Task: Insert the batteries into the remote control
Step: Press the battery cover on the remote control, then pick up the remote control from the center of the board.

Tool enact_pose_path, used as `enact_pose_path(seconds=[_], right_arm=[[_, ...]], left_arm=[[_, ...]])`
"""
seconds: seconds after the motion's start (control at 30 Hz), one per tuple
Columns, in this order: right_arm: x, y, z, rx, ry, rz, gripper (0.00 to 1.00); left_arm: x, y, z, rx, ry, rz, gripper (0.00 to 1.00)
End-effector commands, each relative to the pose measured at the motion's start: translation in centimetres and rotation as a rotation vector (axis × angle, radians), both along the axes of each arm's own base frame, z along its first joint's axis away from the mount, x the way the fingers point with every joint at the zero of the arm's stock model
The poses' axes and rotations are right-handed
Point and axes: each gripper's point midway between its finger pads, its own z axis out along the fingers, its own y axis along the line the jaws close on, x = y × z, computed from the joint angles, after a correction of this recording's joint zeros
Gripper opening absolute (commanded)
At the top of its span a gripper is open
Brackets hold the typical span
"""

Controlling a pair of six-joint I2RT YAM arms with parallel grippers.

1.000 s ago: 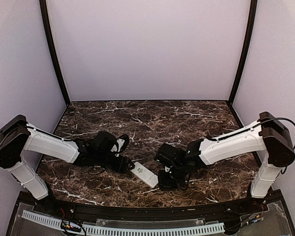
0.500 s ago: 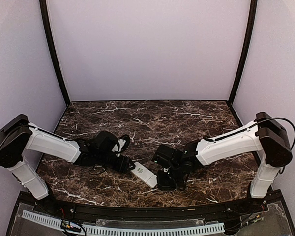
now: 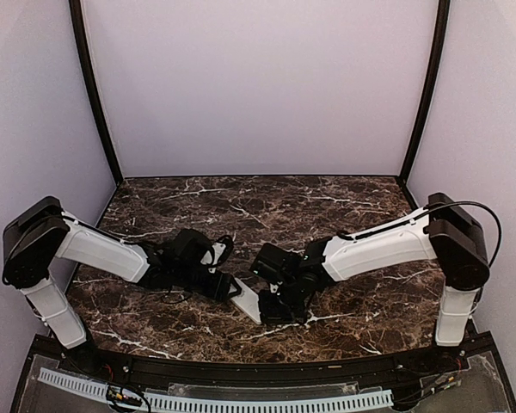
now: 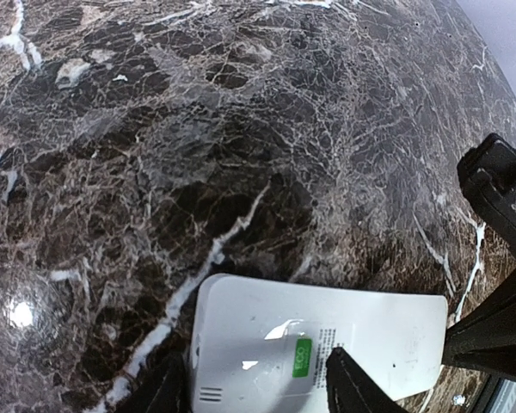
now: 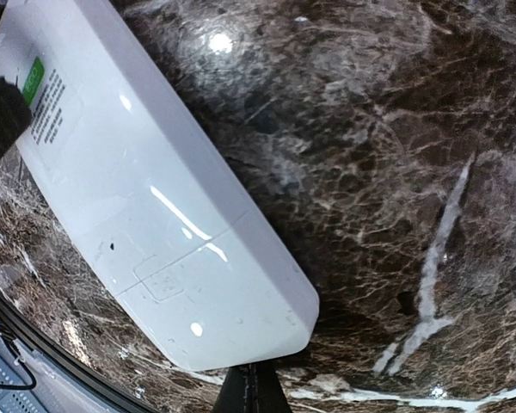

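The remote control is white and sits near the table's front between the two grippers. In the left wrist view it shows its back, with a green sticker. My left gripper holds its left end, with one finger beside the end and the other across the back. In the right wrist view the remote shows a closed battery cover. My right gripper is shut and empty, its tip against the remote's other end; it also shows in the top view. No batteries are in view.
The dark marble table has a black rail along its front edge and purple walls on three sides. The right gripper's black body stands close to the remote's right end.
The right arm has swung left and the remote has shifted left and turned, looking shorter in the top view. The left gripper has stayed on the remote's end.
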Motion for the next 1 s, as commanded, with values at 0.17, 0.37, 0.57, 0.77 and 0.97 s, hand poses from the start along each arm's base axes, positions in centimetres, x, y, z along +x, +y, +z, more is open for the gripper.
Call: enact_pose_path(seconds=[0.17,0.37,0.57,0.77,0.97], right_arm=[[2.5,0.7,-0.3,0.01,-0.074,-0.01,0.0],[1.6,-1.0,0.1,-0.01,-0.065,-0.009,0.0],[-0.2,-4.2,2.3,-0.067,-0.078,0.033,0.06],[1.8,-4.3,7.0,-0.095,-0.276,0.23,0.4],[5.5,1.6,10.4,-0.051,-0.504,0.493,0.99]], left_arm=[[-2.7,0.2,-2.5,-0.01,0.155,-0.042,0.5],[-2.0,0.9,-1.4,0.021,0.099,-0.021,0.51],[-0.4,1.2,1.3,0.03,0.003,0.013,0.61],[1.2,1.4,4.9,0.025,-0.094,0.056,0.7],[2.5,4.6,9.1,0.074,-0.195,0.202,0.77]])
